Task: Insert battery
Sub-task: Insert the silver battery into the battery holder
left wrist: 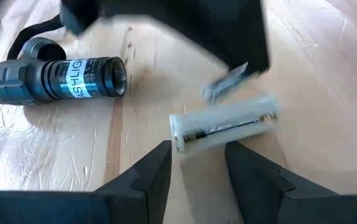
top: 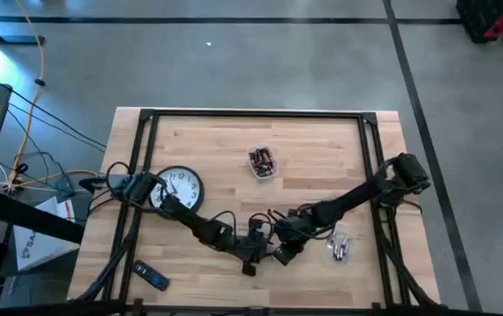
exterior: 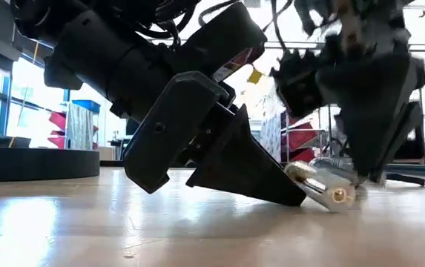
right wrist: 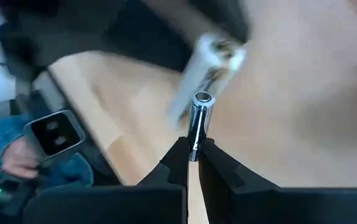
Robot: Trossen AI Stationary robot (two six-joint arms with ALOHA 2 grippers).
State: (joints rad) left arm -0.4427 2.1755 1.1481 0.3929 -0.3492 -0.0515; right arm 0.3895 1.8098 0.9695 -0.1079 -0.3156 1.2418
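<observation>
Right gripper [right wrist: 192, 163]: you have it near the front edge of the worktop [top: 321, 145], right of the middle, fingers pinched on a thin silver battery [right wrist: 199, 121] that stands up between the tips
Left gripper [left wrist: 197, 168]: your other claw sits just left of it by the same front edge, fingers parted, nothing between them
Battery holder [left wrist: 225, 122]: a pale cylinder lying on the wood just past your left fingertips, close below the right gripper
Flashlight [left wrist: 53, 79]: the dark body lies on its side near the holder, open end facing it, not touching
Clock [top: 181, 187]: lies flat by the left edge, partly under your left arm
Tray [top: 262, 162]: small tub of batteries toward the back, around the middle
Remote [top: 152, 277]: dark, at the front left corner
</observation>
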